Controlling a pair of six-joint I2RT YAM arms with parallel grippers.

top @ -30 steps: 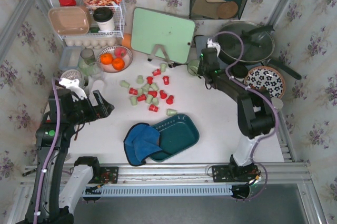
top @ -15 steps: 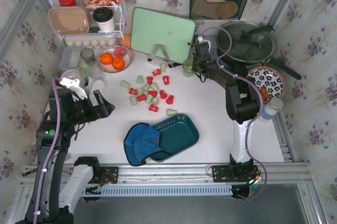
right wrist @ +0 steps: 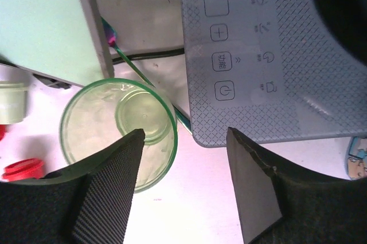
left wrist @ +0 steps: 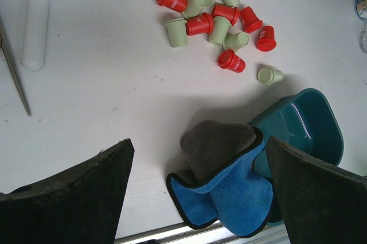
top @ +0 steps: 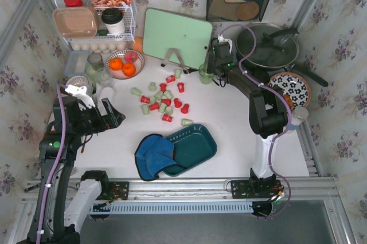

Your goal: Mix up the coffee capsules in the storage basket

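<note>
On the near left, the left arm's claw [left wrist: 198, 141] hangs spread wide over the white bench [top: 229, 118] and grips nothing; it looks parked out of the way. Just ahead at centre lies the shallow dark teal plastic storage basket [top: 202, 142]. A blue cloth with a grey underside [top: 153, 155] is draped over its left end, so only its right part is open to take anything. No capsule shows inside it. Beyond it, the red and pale green tapered coffee capsules [top: 162, 102] lie scattered on the bench, well apart from the basket except for one pale green stray [top: 187, 122] near its far rim. Gathering them appears not yet begun. Farthest off, the right arm's claw [right wrist: 183, 135] hovers with fingers apart above a green glass cup [right wrist: 92, 129], beside a grey control panel [right wrist: 258, 55], pinching nothing.
</note>
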